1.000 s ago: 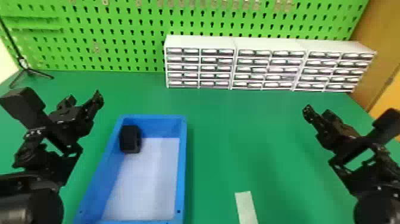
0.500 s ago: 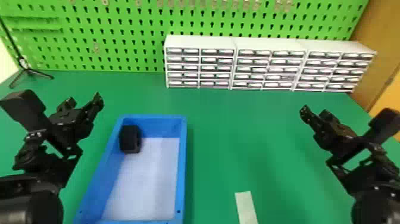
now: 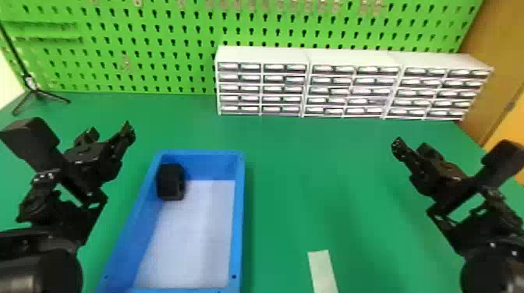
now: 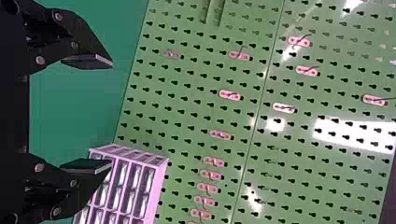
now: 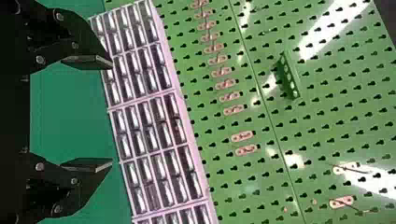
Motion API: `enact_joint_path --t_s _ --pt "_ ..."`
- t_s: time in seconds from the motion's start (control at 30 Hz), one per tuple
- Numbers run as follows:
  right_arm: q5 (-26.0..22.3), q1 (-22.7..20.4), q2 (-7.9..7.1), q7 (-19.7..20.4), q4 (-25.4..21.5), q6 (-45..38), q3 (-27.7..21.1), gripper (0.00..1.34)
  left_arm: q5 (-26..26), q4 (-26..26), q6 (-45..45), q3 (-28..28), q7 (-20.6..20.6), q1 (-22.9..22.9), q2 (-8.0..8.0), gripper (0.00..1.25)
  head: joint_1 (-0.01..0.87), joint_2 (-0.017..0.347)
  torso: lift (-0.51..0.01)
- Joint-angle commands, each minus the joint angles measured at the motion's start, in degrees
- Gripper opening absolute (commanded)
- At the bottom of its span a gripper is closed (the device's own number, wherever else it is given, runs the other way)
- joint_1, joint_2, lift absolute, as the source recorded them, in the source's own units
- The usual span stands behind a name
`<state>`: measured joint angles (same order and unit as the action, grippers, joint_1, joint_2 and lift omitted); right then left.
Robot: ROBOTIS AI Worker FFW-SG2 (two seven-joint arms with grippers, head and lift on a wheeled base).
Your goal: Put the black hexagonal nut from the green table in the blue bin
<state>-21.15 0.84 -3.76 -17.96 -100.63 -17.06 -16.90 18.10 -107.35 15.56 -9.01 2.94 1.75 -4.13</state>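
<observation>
The left gripper (image 3: 110, 134), at the bin's (image 3: 238, 218) 11 o'clock, is spread wide; the right gripper (image 3: 411, 147), at its 2 o'clock, likewise. The nut (image 3: 170, 182) sits inside, 11 o'clock corner. Table (image 3: 312, 175) stretches from the bin's 3 o'clock edge.

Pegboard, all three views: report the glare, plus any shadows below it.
Left wrist view: hard white reflections on the pegboard; right wrist view: bright slanting streaks across it; head view: no such strong glare on it, only faint, soft-edged shadows on the green table right of the blue bin.
</observation>
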Motion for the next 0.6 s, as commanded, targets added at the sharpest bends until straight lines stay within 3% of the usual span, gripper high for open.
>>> enact_joint_path --t_s 0.0,0.57 --pt "-0.12 0.21 -0.11 0.03 0.0 -0.25 0.29 0.82 0.0 0.03 0.0 0.04 -0.03 -0.17 0.0 0.75 0.692 0.008 -0.097" --pt "0.14 1.01 -0.46 0.03 0.0 -0.78 0.91 0.82 0.27 0.39 0.0 0.13 0.4 -0.96 0.0 0.75 0.692 0.008 -0.097"
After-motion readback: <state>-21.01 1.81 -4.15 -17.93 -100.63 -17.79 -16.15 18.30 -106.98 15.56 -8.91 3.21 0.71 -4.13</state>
